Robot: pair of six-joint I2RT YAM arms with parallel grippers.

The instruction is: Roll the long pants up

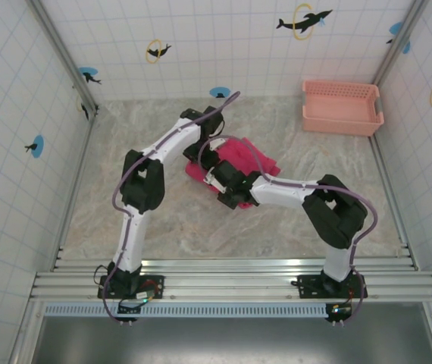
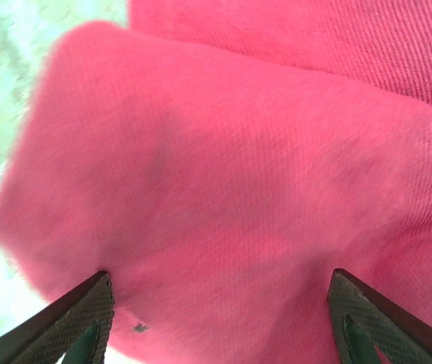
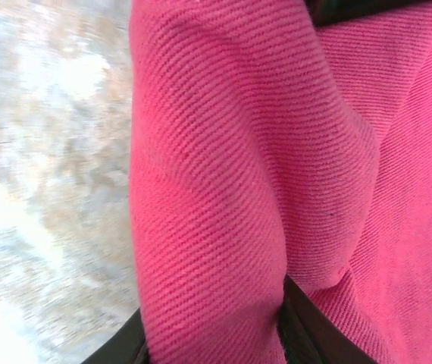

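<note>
The long pants (image 1: pixel 246 159) lie bundled in magenta folds in the middle of the marbled table. Both arms reach in over their left end. My left gripper (image 1: pixel 202 156) is at the bundle's far left edge. In the left wrist view the left gripper (image 2: pixel 220 318) is open, its dark fingertips (image 2: pixel 87 322) wide apart and pressed onto a rounded fold of the pants (image 2: pixel 223 189). My right gripper (image 1: pixel 219 177) is at the near left edge. In the right wrist view the right gripper (image 3: pixel 208 341) is shut on a thick upright fold of the pants (image 3: pixel 208 189).
A salmon-pink slotted basket (image 1: pixel 341 107) stands at the back right corner. Tiled walls close in the table on three sides. Bare marbled surface (image 1: pixel 186 220) lies in front of the pants, and to the left and right of them.
</note>
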